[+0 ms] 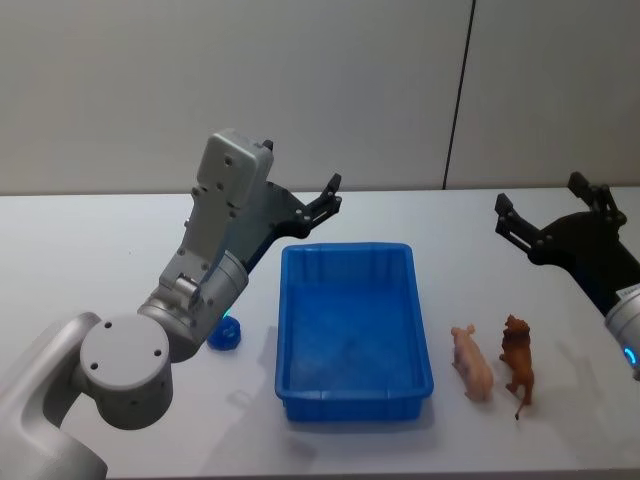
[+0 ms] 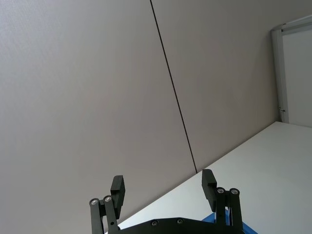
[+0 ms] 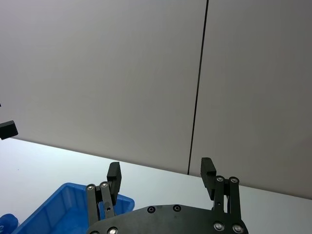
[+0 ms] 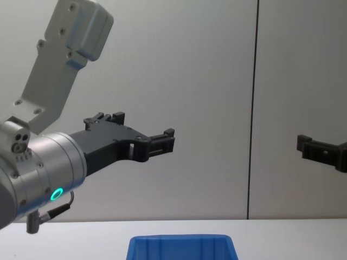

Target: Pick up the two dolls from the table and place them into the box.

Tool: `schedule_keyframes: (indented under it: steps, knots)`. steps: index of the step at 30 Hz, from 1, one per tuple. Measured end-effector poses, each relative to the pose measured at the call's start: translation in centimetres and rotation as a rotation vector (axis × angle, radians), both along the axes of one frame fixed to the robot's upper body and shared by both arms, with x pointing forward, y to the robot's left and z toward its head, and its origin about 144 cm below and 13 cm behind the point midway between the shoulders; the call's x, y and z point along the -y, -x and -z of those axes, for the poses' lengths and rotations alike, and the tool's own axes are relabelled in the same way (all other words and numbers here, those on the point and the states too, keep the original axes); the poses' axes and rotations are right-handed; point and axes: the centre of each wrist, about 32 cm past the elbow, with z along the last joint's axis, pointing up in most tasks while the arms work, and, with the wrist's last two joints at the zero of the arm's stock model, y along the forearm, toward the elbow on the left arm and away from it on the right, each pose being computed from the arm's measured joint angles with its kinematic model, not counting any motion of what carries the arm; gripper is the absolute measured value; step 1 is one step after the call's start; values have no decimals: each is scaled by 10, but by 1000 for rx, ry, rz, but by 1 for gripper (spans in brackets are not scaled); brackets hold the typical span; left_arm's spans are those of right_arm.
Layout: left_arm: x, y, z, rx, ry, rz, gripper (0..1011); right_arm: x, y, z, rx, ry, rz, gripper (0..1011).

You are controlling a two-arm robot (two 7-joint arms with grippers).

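The box [image 1: 345, 250] is an empty blue bin in the middle of the white table [image 1: 90, 250]. Both dolls stand to its right near the front edge: a pink pig [image 1: 472, 362] and a brown lion-like animal [image 1: 518, 365] beside it. My left gripper [image 1: 330, 197] hangs open in the air above the box's far left corner, holding nothing. Over the table's far right, well behind the dolls, my right gripper [image 1: 540, 195] is raised and open too. The wrist views show each pair of fingers spread, left gripper [image 2: 163, 183] and right gripper [image 3: 161, 169], with nothing between them.
A small blue object [image 1: 226, 335] lies on the table just left of the box, beside my left arm. A grey wall with a dark vertical seam [image 1: 458, 95] stands behind the table. The box's rim [image 4: 181, 238] shows low in the chest view.
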Motion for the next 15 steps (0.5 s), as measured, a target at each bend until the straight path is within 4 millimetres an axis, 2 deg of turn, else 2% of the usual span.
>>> schedule_keyframes:
  steps: [15]
  knots:
    - [0,0,0,0,0,0,1001,0,0,0,0,0,0,1001]
